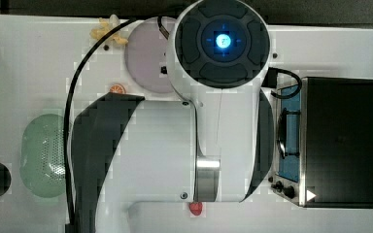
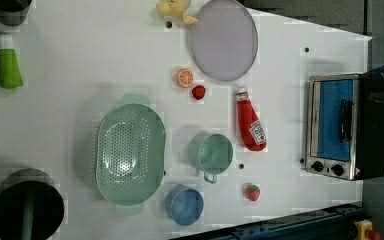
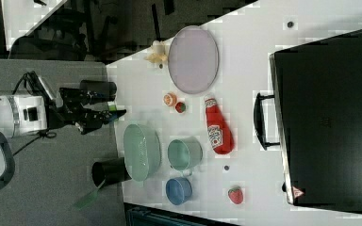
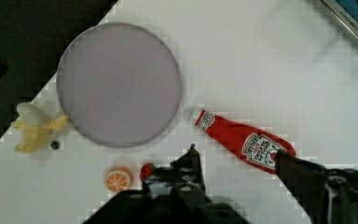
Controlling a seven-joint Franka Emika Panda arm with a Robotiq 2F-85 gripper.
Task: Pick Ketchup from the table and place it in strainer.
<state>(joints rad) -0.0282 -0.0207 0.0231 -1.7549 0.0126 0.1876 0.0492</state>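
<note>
Claw (image 4: 235,156) is open wide, nothing in it, hanging high above the bench (image 2: 80,75); in the wrist view its two dark fingers (image 4: 189,163) frame the ketchup bottle (image 4: 244,142) from above without touching it. Bottle lies flat on its side on the bench, cap end toward the round grey plate (image 2: 223,39), between the toaster oven (image 2: 337,125) and the small green cup (image 2: 215,154). Strainer (image 2: 130,152) sits upright and holds nothing, on the left view's left of that cup, well apart from the bottle. Blue bowl (image 2: 184,205) sits just beside the strainer. Orange slice (image 2: 184,78) and a strawberry (image 2: 198,92) lie near the plate; a second strawberry (image 2: 252,192) lies near the bench edge.
</note>
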